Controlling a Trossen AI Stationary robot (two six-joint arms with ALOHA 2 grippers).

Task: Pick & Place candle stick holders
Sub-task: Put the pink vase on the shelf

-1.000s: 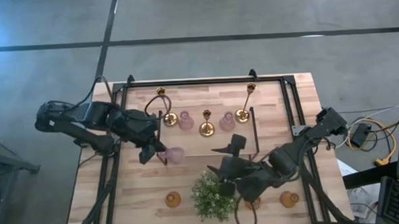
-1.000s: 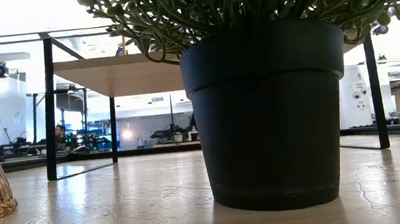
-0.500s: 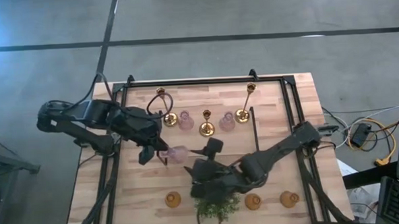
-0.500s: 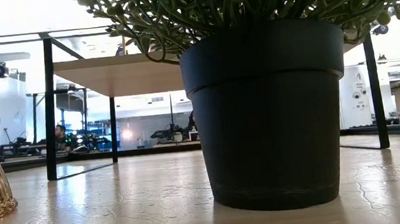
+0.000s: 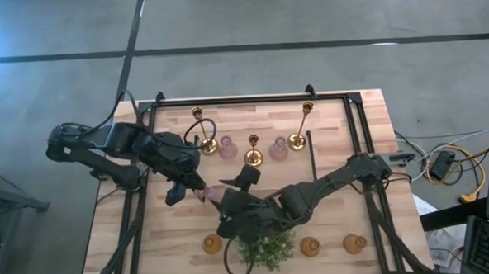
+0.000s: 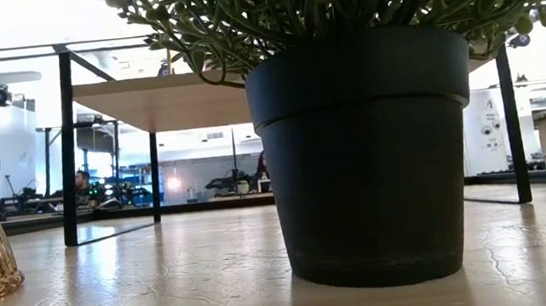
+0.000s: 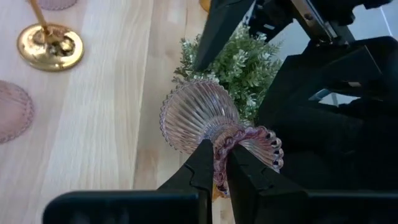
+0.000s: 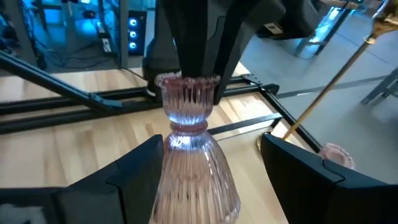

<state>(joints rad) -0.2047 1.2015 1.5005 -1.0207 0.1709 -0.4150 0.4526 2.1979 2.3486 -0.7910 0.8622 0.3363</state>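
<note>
Pink glass holder [image 7: 205, 121] clenched in left gripper [image 7: 214, 163] jaws; right gripper [image 8: 208, 165] jaws spread around it; no legible writing.

A ribbed pink glass holder [image 7: 205, 118] is held clear of the table [image 5: 183, 239] near its middle, pinched at its frilled rim. Three slim brass holders [image 5: 253, 156] and two pink glass holders [image 5: 228, 148] are stood upright toward the table's far edge. Three amber glass holders [image 5: 212, 244] are set along its near edge.
</note>
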